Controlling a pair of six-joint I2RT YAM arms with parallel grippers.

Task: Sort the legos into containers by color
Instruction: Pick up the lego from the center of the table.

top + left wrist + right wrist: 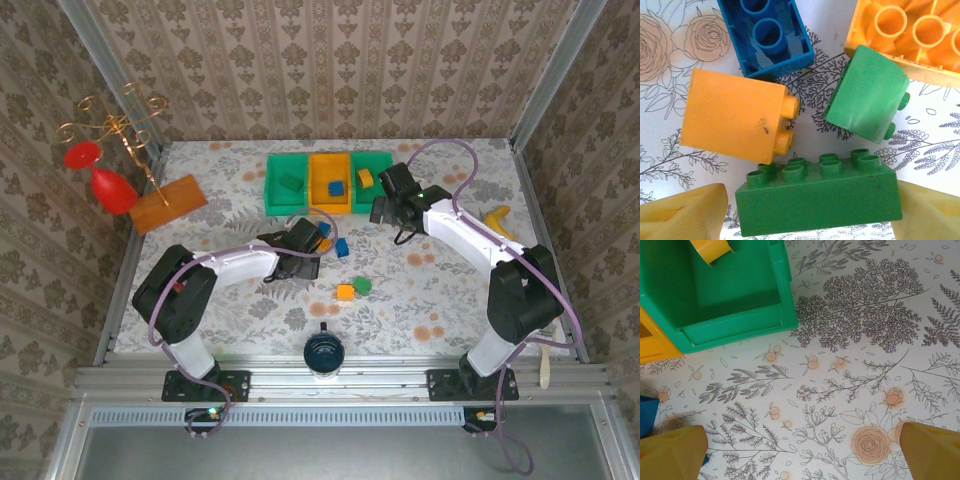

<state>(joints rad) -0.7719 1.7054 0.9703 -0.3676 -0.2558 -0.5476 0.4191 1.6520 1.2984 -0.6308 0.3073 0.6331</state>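
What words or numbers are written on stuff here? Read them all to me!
None: no writing can be read anywhere.
The long green brick, the orange brick, the green bin and the flowered tablecloth carry no words, numbers or labels.

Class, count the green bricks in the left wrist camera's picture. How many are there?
2. A long green brick lies along the bottom edge; a smaller green brick sits above it, right of centre. More may lie outside the frame.
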